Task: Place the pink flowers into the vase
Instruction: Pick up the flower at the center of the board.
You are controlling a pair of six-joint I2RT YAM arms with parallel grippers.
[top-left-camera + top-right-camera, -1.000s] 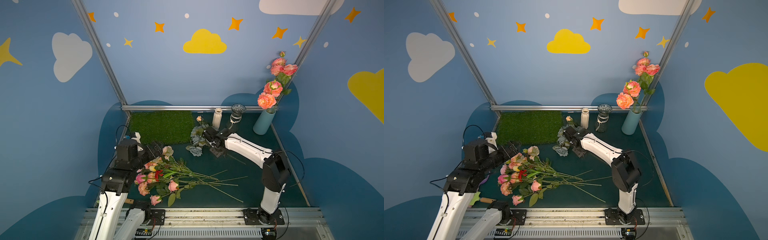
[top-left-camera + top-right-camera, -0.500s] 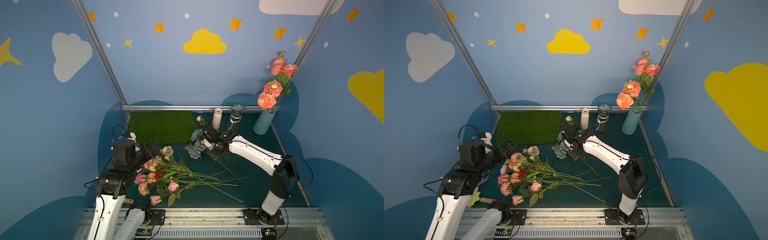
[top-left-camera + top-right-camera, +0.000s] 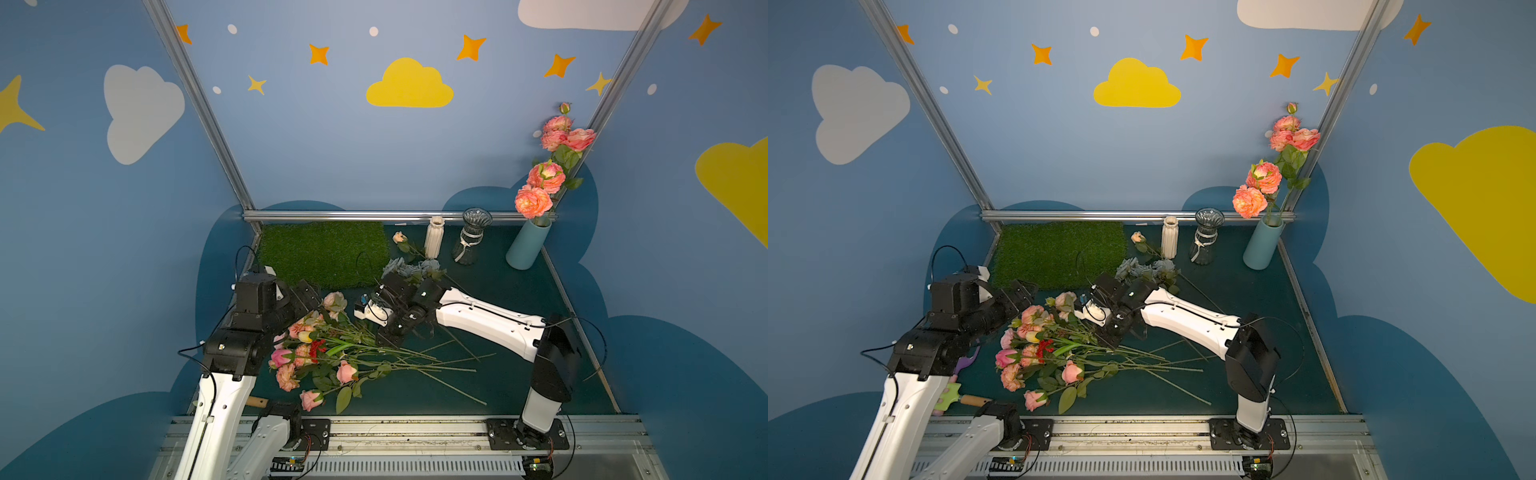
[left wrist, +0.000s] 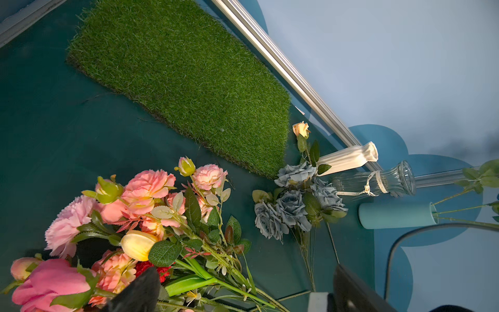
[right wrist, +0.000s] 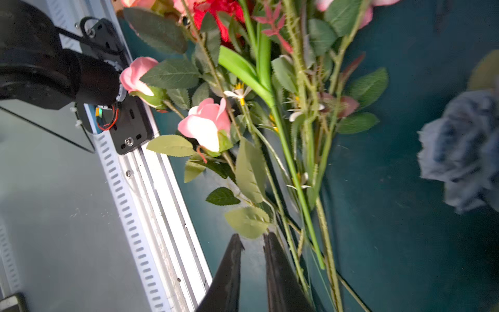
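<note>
Now the pink flowers (image 3: 316,353) lie heaped on the worktop (image 3: 498,282), stems just beside the right tool (image 5: 253,237), which has swung over from the grey-blue bunch (image 3: 409,268) and narrowed to a slim gap holding nothing; a stem pick looks imminent. The left tool (image 4: 244,270) hangs wide open, empty, over the blooms. The vase (image 3: 528,247) stands well beyond. Both top views bury the right tool's tips among stems.
</note>
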